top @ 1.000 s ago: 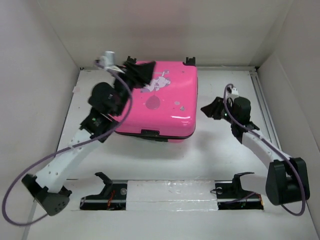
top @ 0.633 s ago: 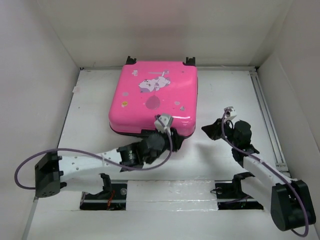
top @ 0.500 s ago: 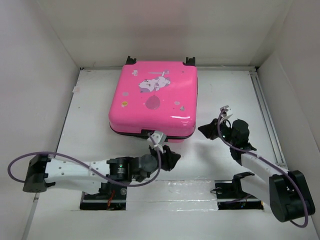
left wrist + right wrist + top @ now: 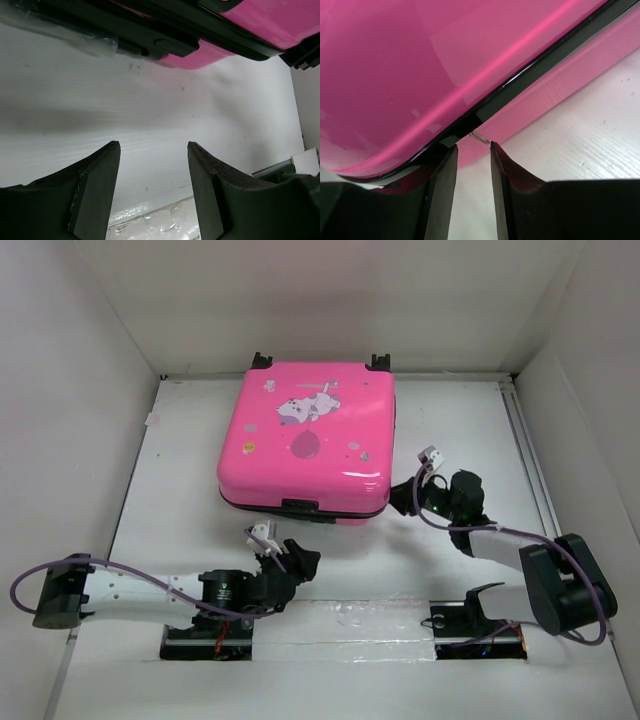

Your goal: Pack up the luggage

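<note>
**Luggage (image 4: 310, 440): closed, flat on table; both claws empty**

1. Position of the luggage. The pink hard-shell case lies flat on the white table (image 4: 180, 470), in the far half and roughly centred between the side walls. The printed shell faces up. The cartoon animal print (image 4: 305, 408) sits toward the far edge. Two small black wheels (image 4: 262, 360) project from the far edge, next to the back wall. A black handle (image 4: 300, 507) sits at the middle of the near edge. The two shells meet along the black zipper trim (image 4: 485, 107), and no gap shows between them.

2. Left arm. The arm lies low across the near left part of the table, with the left gripper (image 4: 153, 145) pointing toward the near edge of the luggage and clear of it. Its jaws stand about half open. Only bare table shows between them; nothing is held.

3. Right arm. The right gripper (image 4: 473, 146) is at the near right corner of the luggage, with its tips right up against the zipper trim. The jaws stand a narrow gap apart. A small silvery piece (image 4: 480, 137) shows just past the tips, at the seam. Whether either finger touches it cannot be told. Nothing is clamped between the jaws.
</note>
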Available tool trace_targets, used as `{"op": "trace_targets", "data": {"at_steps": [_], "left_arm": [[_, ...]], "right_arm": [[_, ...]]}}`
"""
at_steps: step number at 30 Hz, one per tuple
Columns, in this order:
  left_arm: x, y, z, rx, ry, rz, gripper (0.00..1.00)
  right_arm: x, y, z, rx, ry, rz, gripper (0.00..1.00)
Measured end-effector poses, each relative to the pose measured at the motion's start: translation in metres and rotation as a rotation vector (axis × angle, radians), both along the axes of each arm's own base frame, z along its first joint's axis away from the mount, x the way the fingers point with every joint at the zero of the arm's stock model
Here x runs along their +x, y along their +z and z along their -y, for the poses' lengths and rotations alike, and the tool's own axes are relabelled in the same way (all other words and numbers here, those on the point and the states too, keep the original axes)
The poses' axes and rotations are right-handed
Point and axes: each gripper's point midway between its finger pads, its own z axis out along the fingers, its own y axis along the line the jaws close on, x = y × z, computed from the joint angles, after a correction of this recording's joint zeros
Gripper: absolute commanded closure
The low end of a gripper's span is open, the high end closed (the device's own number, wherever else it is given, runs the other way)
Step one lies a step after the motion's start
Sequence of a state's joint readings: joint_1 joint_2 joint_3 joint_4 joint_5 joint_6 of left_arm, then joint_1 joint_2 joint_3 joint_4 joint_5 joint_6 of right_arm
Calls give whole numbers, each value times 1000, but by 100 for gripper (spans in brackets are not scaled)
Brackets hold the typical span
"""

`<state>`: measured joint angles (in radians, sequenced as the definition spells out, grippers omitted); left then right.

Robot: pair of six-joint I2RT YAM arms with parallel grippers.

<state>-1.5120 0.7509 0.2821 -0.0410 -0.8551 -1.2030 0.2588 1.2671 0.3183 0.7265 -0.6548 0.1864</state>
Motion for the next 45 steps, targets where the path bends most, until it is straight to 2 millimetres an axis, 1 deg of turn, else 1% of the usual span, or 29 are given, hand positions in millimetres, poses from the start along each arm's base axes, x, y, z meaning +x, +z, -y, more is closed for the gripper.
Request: {"op": "trace_targets", "data": {"at_steps": [4,10,13,14,16,17,19,20,22,24,27,30,32,35,38,42,45], "left_arm": [[13,-1,-6,8,64,16,47],[54,-5,-22,42,212,35,47],[68,-2,-27,33,259,47,47],[72,1,-28,20,272,52,49],[80,5,-28,-6,295,60,52],[82,5,-28,-9,302,61,52],[85,1,-27,5,309,61,53],[86,-3,-27,21,308,59,53],[87,-9,-25,54,304,55,54],[87,-13,-24,80,300,53,57],[89,-15,-20,107,293,56,60],[91,-14,-15,128,281,65,62],[92,-13,-12,141,270,74,62],[94,-12,-9,164,257,87,65],[98,-14,-7,182,239,85,65],[103,-19,-10,217,227,85,65],[106,-22,-9,241,216,86,65]], "right_arm": [[6,-7,-5,-2,25,8,61],[13,-13,-11,16,44,22,61],[16,-8,-14,26,62,48,61],[17,-5,-15,32,71,56,61],[17,1,-20,44,108,75,65],[16,2,-23,50,127,76,68],[14,3,-26,57,156,73,74],[13,4,-27,60,171,73,80],[11,5,-30,65,197,72,84],[8,5,-32,71,222,67,93],[6,5,-34,82,245,65,100],[7,4,-36,87,238,61,100],[7,4,-38,86,221,60,100],[7,5,-41,69,165,54,100],[2,5,-44,36,92,37,100],[-13,3,-51,-12,-1,6,100],[-33,0,-58,-32,-34,-23,100]]}}
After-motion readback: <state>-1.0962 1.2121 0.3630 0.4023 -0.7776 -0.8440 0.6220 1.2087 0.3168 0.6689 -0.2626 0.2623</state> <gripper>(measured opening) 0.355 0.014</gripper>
